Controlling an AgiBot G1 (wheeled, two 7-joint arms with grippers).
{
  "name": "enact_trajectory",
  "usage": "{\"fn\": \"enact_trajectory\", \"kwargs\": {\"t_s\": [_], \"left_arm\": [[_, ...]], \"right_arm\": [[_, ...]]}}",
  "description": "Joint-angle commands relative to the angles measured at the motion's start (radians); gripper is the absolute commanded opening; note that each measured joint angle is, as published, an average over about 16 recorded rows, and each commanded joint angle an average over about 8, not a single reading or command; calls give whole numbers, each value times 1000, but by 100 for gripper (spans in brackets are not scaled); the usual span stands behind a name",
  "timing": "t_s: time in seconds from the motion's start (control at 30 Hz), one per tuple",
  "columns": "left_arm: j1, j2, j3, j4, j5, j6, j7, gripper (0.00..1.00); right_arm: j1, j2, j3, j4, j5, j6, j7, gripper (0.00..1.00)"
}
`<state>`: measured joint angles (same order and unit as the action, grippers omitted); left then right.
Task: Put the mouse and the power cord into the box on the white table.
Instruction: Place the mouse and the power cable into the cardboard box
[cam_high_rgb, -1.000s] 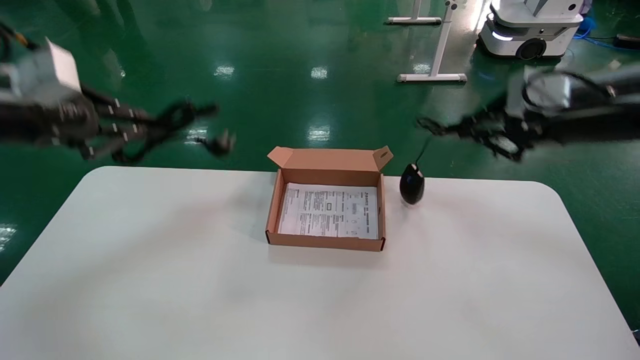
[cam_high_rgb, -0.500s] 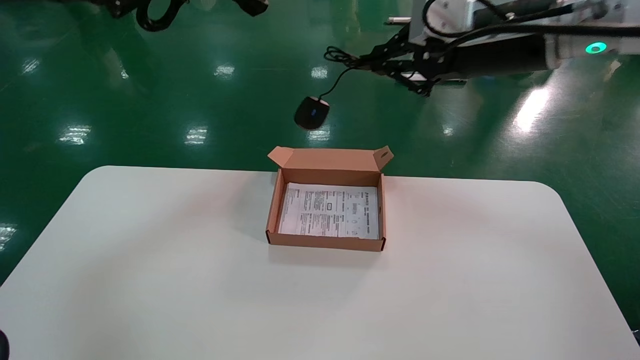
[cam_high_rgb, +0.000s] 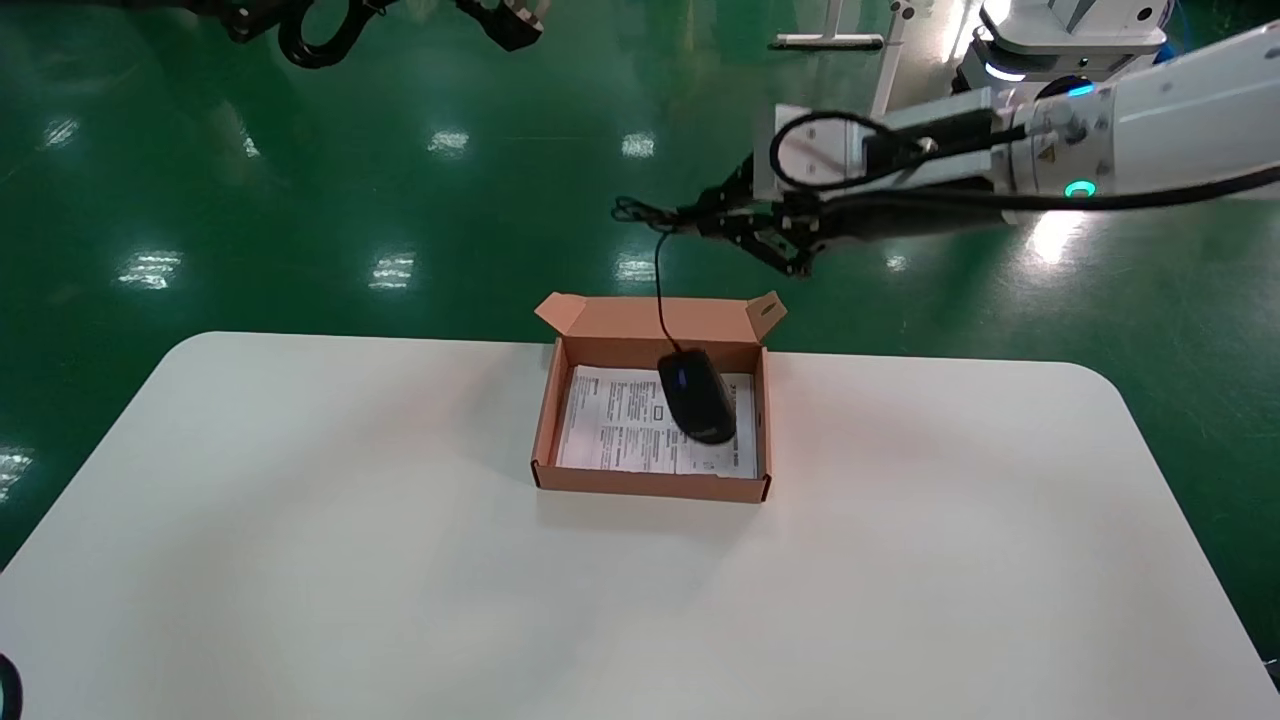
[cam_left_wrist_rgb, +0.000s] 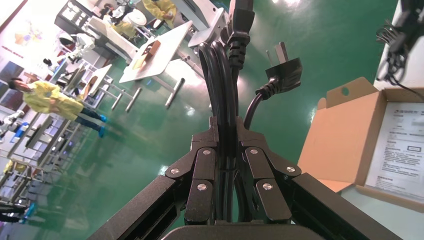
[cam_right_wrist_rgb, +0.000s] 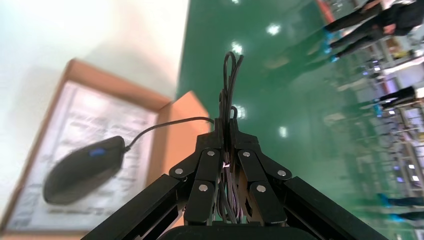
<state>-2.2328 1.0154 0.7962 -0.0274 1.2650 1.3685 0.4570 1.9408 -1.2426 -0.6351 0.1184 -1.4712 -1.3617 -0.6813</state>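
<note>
The brown box (cam_high_rgb: 546, 420) lies open in the middle of the white table (cam_high_rgb: 300, 520), a printed sheet on its bottom. The black mouse (cam_high_rgb: 697, 395) hangs tilted on its thin cable over the box's right half, low inside the walls; I cannot tell whether it touches the sheet. My right gripper (cam_high_rgb: 700, 216) is above the box's back flap, shut on the bundled mouse cable (cam_right_wrist_rgb: 228, 85). My left gripper (cam_left_wrist_rgb: 227, 125) is high up at the far left, shut on the thick power cord (cam_left_wrist_rgb: 222, 70). The cord's plug (cam_high_rgb: 505, 20) dangles free.
Green floor surrounds the table. A white robot base (cam_high_rgb: 1060, 40) and white stand legs (cam_high_rgb: 865, 155) are at the back right. A dark object (cam_high_rgb: 8, 688) shows at the table's near left edge. Bare tabletop lies on both sides of the box.
The right gripper has moved over the box and the mouse has come from the right of the box into it. The left arm rose with the power cord a second ago and now holds still.
</note>
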Motion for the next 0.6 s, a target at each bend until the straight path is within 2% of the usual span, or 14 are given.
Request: {"fn": "enact_trajectory", "kwargs": {"t_s": [0.03, 0.5, 0.57, 0.6], "left_arm": [[1, 0, 1, 3, 1, 2, -1, 0], [-11, -5, 9, 8, 13, 28, -9, 0], [-12, -4, 11, 9, 15, 32, -11, 0], [-13, -4, 12, 9, 16, 34, -13, 0]], "right_arm": [[-7, -2, -5, -7, -7, -7, -13, 0], [-99, -77, -41, -47, -53, 1, -67, 0], [-110, -88, -44, -49, -57, 4, -67, 7], [-115, -93, -46, -49, -58, 5, -66, 17]]}}
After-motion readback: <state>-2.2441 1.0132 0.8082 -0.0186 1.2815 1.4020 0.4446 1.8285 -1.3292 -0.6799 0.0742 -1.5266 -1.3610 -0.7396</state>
